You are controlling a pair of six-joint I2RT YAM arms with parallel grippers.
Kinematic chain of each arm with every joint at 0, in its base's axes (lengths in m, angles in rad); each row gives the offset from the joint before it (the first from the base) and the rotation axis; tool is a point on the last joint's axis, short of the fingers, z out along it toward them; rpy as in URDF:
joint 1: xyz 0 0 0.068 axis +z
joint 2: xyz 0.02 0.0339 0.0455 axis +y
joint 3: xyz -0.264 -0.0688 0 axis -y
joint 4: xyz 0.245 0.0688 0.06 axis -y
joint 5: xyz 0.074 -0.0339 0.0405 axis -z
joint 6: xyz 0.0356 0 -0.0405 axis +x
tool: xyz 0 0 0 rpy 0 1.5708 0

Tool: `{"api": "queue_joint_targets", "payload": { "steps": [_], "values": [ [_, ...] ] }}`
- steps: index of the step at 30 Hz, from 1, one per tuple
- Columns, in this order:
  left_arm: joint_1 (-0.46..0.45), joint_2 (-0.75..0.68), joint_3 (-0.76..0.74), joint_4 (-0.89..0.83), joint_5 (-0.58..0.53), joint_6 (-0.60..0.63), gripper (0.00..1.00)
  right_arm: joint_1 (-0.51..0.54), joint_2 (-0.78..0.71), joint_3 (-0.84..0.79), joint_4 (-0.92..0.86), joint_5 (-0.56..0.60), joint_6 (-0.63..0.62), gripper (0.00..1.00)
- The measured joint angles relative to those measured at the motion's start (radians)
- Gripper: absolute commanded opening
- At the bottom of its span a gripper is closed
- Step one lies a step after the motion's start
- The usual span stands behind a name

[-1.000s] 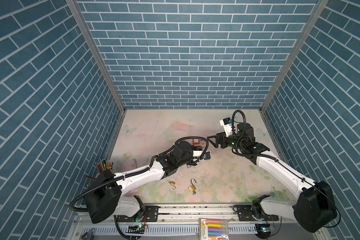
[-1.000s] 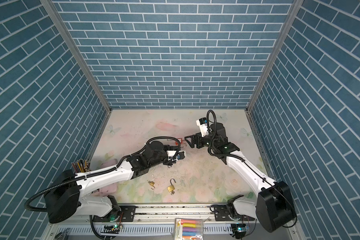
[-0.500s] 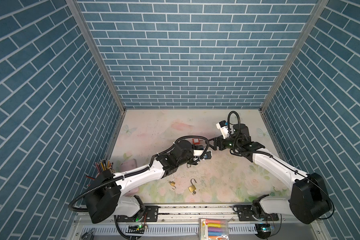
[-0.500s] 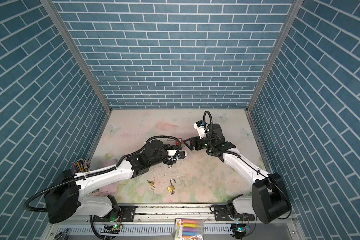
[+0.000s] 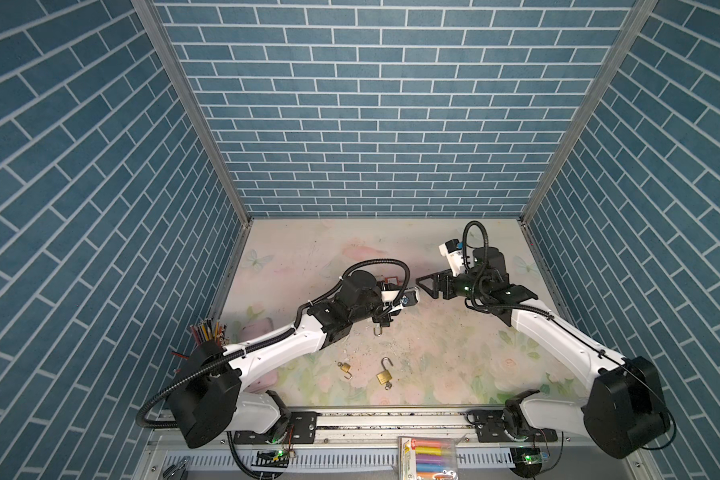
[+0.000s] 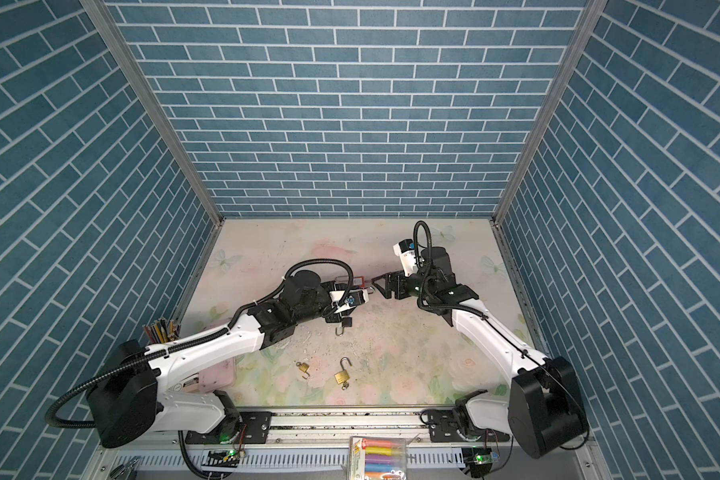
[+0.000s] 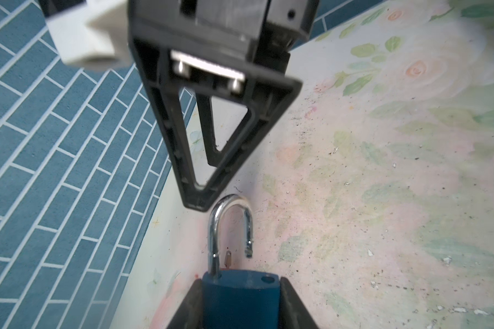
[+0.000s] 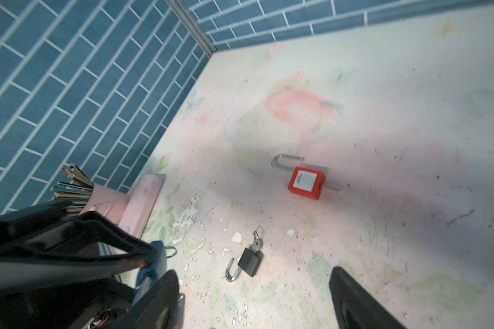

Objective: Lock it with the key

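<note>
The blue padlock is cut off partway down its body in the left wrist view. In both top views the left arm hides most of the red padlock.

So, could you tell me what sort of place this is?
Probably a staged robot test booth, not a real room: brick-print wall panels enclose a floral-print tabletop, with open padlocks scattered on it.

- Glossy white plastic arm links joined by bulky matte black joint housings.
- Ribbed black cable conduit looping over each arm.
- Black triangular open-frame fingers, fixed with two silver screws.
- Small green indicator light on the right wrist.
</note>
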Motion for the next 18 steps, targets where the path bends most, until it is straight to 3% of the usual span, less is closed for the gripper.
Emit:
{"api": "queue_joint_targets", "payload": {
  "steps": [4,10,18],
  "values": [
    [0.033,0.0,0.014,-0.031,0.061,-0.031,0.04,-0.006,-0.093,-0.044,0.066,-0.075,0.005,0.85],
    [0.055,0.002,0.025,-0.071,0.119,-0.06,0.04,-0.005,-0.084,-0.079,0.117,-0.2,0.014,0.79],
    [0.058,0.008,0.036,-0.084,0.149,-0.079,0.04,-0.002,-0.004,-0.079,0.129,-0.262,0.014,0.59]
  ]
}}
